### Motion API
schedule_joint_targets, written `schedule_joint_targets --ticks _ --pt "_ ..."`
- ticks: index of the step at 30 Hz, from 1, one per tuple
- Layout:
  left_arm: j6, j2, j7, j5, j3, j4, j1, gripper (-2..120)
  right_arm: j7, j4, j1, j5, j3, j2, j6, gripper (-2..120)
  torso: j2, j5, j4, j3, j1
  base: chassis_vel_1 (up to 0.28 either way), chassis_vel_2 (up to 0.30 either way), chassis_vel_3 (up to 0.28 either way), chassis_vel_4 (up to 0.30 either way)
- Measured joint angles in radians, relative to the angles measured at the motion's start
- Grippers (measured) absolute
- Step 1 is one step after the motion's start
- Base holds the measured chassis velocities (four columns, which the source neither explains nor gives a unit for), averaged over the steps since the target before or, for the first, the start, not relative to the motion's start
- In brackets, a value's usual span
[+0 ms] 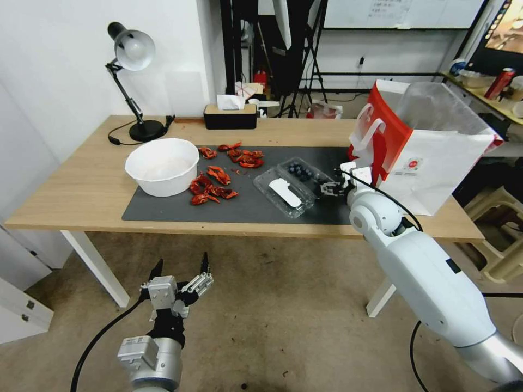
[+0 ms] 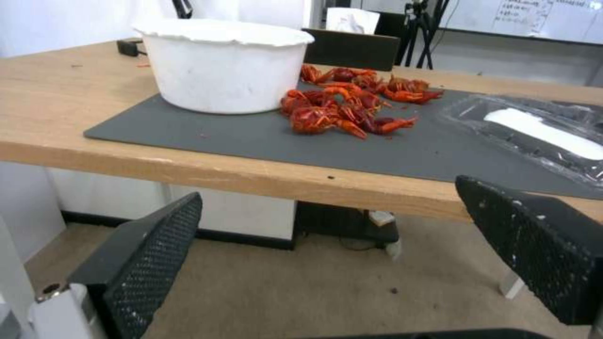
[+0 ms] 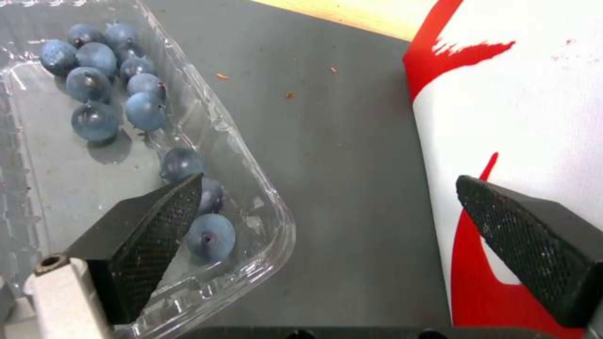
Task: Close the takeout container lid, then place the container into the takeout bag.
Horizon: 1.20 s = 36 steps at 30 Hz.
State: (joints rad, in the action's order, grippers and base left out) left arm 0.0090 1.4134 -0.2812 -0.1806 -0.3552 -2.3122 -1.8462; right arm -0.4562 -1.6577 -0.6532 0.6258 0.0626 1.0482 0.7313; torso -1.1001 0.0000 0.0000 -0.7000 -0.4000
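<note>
**Q:** Wooden counter (image 1: 81, 190) with a dark grey mat (image 1: 245, 204) on it — where do the fingers stand?

**A:** The right gripper (image 1: 330, 189) sits low over the mat at the near right corner of the takeout container (image 1: 297, 182), its 2 fingers (image 3: 150, 235) spread wide and holding nothing. In the right wrist view 1 finger hangs over the clear tray's corner above a few blueberries (image 3: 113, 89); the other is in front of the takeout bag (image 3: 521, 117). The mat shows in the gap between them.

**Q:** And the left gripper?

**A:** The left gripper (image 1: 182, 275) is parked in front of the counter's front edge, over the floor, fingers (image 2: 150, 245) wide apart and empty.

**Q:** Where is the container?

**A:** It lies open on the mat, right of centre. The blueberry half is the farther one; the lid (image 1: 284, 193), with its white label facing up, lies flat on the nearer side. Both halves touch the mat.

**Q:** And the bag?

**A:** It stands upright at the counter's right end, just beside the container, partly on the mat, with clear liner rising out of its mouth.

**Q:** What else is there?

**A:** 1 round white bowl (image 1: 162, 166) stands on the mat's left part, with red crayfish (image 1: 218, 179) scattered between it and the container. A desk lamp (image 1: 133, 81) and a tissue box (image 1: 230, 115) stand along the back.
</note>
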Motion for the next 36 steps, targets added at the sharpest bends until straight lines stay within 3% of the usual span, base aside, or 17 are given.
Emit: schedule_joint_targets --ticks 36 --pt "-0.01 0.003 -0.002 0.005 0.005 0.018 -0.002 100 -0.037 0.012 -0.009 0.018 0.008 0.016 -0.001 100 0.0 0.0001 0.0 0.0 0.0 0.0 0.0 0.0 0.0"
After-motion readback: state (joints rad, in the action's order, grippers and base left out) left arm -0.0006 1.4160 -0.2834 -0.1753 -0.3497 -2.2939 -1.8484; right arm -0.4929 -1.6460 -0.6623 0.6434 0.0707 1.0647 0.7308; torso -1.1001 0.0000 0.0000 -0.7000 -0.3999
